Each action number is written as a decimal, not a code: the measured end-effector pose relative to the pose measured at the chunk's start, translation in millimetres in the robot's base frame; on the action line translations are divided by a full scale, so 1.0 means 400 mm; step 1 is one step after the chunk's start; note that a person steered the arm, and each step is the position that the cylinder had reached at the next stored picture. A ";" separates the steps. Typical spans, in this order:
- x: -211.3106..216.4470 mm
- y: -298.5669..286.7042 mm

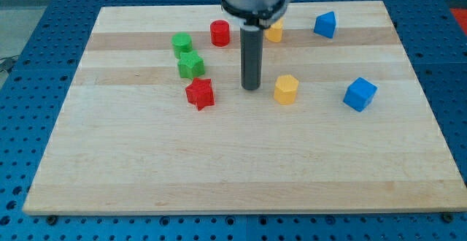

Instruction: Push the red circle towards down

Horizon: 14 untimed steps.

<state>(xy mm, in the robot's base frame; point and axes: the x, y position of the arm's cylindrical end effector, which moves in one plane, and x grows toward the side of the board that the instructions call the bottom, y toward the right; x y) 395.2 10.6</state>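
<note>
Camera view: our red circle (220,33) sits near the board's (233,168) top, left of centre. We judge it light, stiff and apt to slide or spin, so we'd press its top edge squarely. My tip (252,88) rests bare, below and right of it, touching nothing. Downward, the red star (199,93) and green star (190,66) crowd the path; the green cylinder (182,44) stands beside.

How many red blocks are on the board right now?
2: the red circle near the view's top, left of my tip, and the red star below it. None look hidden.
</note>
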 end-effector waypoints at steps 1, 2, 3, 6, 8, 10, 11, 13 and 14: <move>-0.114 -0.004; -0.225 -0.004; -0.334 -0.004; -0.503 -0.083; -0.451 -0.104; -0.359 -0.075; -0.406 -0.085; -0.384 -0.152; -0.341 -0.158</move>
<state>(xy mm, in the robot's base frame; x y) 258.7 -52.5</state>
